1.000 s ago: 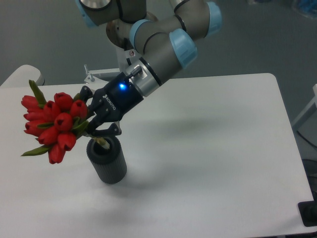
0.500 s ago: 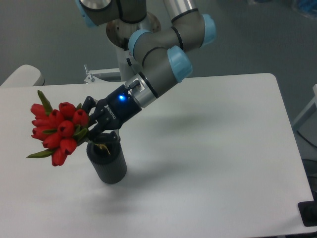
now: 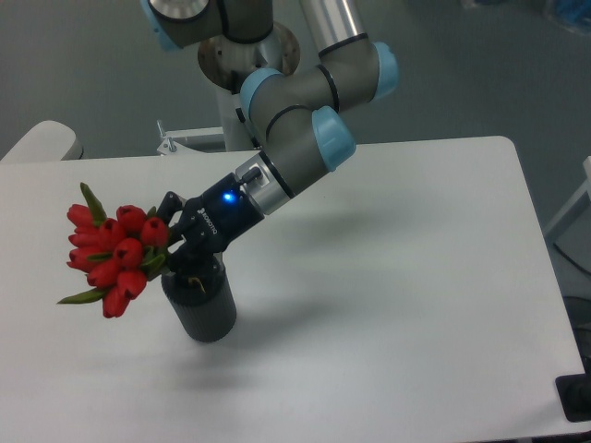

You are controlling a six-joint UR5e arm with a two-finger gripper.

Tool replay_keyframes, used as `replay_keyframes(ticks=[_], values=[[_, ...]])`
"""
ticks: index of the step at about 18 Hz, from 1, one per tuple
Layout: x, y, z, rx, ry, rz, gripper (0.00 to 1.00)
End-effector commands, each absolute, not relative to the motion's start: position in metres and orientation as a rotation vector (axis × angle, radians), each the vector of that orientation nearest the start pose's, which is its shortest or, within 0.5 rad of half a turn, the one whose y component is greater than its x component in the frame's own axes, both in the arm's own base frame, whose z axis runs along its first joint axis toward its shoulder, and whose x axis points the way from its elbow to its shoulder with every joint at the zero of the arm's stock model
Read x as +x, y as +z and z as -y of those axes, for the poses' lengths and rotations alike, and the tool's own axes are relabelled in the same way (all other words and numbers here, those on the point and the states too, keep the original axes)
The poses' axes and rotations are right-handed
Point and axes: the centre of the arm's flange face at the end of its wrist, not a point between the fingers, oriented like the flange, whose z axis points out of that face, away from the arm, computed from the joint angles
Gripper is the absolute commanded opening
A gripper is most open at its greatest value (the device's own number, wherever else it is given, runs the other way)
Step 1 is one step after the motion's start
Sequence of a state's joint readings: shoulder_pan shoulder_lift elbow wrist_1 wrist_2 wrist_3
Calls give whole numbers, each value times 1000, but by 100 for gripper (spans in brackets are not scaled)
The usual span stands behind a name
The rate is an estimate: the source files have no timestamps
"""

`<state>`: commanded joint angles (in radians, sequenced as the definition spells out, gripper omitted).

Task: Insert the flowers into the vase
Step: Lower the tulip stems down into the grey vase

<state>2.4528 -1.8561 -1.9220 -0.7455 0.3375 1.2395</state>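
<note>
- Leftmost, the flowers [image 3: 115, 261] — a tight bunch of red tulip buds with narrow green leaves — hang out over the counter [image 3: 397, 305], heads up and left of the vase.
- Their long axis slants from the buds at upper left down-right to the stems, whose lower ends appear to sit inside the mouth of the vase [image 3: 201, 302].
- The vase stands upright, a dark ribbed cylinder directly below the stems.
- The pincer [image 3: 175, 242] is closed on the stems just above the rim, the bunch lying to its left.
- Judged from this, the coming move is to swing the bunch upright and lower it — the rim is close under the fingers.
- Rightward the counter offers wide room; its edges are well apart from the vase.
</note>
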Motion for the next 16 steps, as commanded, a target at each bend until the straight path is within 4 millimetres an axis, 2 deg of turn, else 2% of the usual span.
replay_keyframes(ticks=[4,7,14,16], values=[[-276,323,-515,-1879,-505,-460,48],[-277,323,-515,-1880,-504,-458,66],[-280,320,-511,-1887,-497,-452,77],[-284,315,-505,-1892,-495,-438,89]])
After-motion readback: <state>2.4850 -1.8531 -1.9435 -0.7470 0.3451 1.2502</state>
